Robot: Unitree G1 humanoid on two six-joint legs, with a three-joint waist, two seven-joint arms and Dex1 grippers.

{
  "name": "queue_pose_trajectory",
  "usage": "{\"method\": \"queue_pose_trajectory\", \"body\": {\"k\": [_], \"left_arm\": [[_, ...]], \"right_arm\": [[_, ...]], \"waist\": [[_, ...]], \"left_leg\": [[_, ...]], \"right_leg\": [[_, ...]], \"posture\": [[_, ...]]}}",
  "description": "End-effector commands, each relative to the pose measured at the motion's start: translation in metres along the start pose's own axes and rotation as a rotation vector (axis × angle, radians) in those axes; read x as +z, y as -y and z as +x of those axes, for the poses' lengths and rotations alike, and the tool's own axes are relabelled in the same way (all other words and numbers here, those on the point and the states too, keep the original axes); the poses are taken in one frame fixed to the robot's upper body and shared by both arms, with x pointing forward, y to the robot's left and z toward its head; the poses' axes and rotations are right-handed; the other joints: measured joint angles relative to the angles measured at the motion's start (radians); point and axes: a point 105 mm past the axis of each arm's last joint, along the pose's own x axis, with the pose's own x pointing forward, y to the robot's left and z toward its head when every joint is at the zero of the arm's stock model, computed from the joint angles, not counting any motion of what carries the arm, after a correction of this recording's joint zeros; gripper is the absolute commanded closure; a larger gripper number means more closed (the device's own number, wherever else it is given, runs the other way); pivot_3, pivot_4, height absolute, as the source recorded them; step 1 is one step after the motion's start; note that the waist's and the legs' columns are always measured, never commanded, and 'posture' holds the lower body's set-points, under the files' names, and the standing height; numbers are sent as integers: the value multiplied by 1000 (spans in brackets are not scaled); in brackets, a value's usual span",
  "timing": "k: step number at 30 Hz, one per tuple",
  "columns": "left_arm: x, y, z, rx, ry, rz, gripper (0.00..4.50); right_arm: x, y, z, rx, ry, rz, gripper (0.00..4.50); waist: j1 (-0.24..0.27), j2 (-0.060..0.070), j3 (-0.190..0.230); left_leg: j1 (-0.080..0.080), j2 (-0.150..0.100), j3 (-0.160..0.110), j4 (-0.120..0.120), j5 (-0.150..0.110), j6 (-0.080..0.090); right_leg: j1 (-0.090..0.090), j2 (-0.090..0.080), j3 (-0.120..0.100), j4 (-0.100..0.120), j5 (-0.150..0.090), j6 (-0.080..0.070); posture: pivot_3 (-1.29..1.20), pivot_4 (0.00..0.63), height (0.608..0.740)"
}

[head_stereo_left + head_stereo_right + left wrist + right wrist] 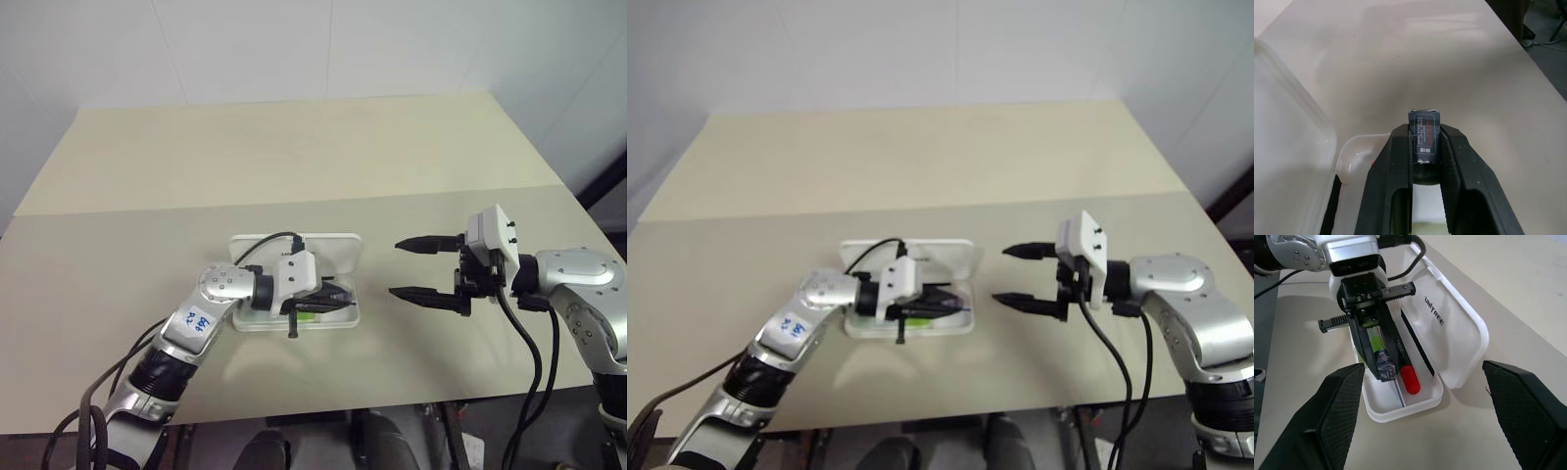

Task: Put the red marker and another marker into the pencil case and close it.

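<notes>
White plastic case (1459,340) lies open on the beige table (294,147), lid folded back flat toward 12 o'clock from the tray. In the head views the case sits left of centre, toward the near edge.

Left gripper (1385,372) reaches over the tray from the 9 o'clock side. Its fingers (1454,171) are clamped on a small dark object with a printed label, held at the fingertips just above the tray. The right wrist view shows this tip over the tray end nearest the right gripper. What the dark object is cannot be told for certain.

Red marker (1409,377) lies in the tray lengthwise, just beside the left gripper's tip on the lid side, red cap toward the right gripper. Green marker (1374,340) lies in the tray under the left gripper's fingers, partly covered.

Right gripper (426,266) hovers at 3 o'clock of the case, apart from it, pointing toward it. Its fingers stand wide apart with nothing between them.

Count: one case, one red marker, one green marker, two grippers.

Edges and room: the case rests well inside the table, with the near edge at 6 o'clock closer than the far edge. A bare strip of table separates the tray's 3 o'clock rim from the right gripper. Broad bare surface extends to 12 o'clock beyond the lid and to 9 o'clock.
</notes>
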Motion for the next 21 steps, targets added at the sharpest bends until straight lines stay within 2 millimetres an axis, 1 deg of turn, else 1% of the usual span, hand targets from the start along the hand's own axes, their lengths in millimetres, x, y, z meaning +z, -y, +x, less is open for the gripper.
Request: {"method": "queue_pose_trajectory", "body": {"k": [1, 4, 6, 8, 10, 13, 18, 21], "left_arm": [[9, -2, 1, -2, 12, 43, 4134], [7, -1, 1, -8, 6, 34, 4134], [6, -1, 0, -10, 4, 29, 3409], [6, 1, 0, -16, 5, 22, 2833], [7, 1, -1, -18, 5, 26, 2123], [10, 0, -3, -7, 13, 39, 1222], [14, 0, -10, -2, 30, 36, 1222], [15, 5, -16, -25, 43, 23, 1222]], "right_arm": [[12, -3, -2, -4, 33, -46, 409], [11, -3, -2, -7, 33, -44, 409], [11, -3, -1, -8, 35, -43, 409], [11, -3, -1, -8, 35, -43, 409], [11, -3, 0, -7, 37, -43, 409], [11, -3, 1, -3, 41, -42, 409], [11, -2, 3, 2, 45, -42, 409], [11, -2, 5, 5, 47, -42, 409]], "waist": [[0, 0, 0], [0, 0, 0], [0, 0, 0], [1, 0, 0], [1, 0, 0], [0, 0, 0], [0, 0, 0], [-1, 0, 0]], "left_leg": [[0, 0, 0, 0, 0, 0], [0, 0, 0, 0, 0, 0], [0, 0, 0, 0, 0, 0], [0, 0, 0, 0, 0, 0], [0, 0, 0, 0, 0, 0], [0, 0, 0, 0, 0, 0], [0, 0, 0, 0, 0, 0], [0, 0, 0, 0, 0, 0]], "right_leg": [[0, 0, 0, 0, 0, 0], [0, 0, 0, 0, 0, 0], [0, 0, 0, 0, 0, 0], [0, 0, 0, 0, 0, 0], [0, 0, 0, 0, 0, 0], [0, 0, 0, 0, 0, 0], [0, 0, 0, 0, 0, 0], [0, 0, 0, 0, 0, 0]], "posture": [[0, 150, 740], [0, 150, 740], [0, 150, 740], [0, 150, 740], [0, 150, 740], [0, 150, 740], [0, 150, 740], [0, 150, 740]]}}
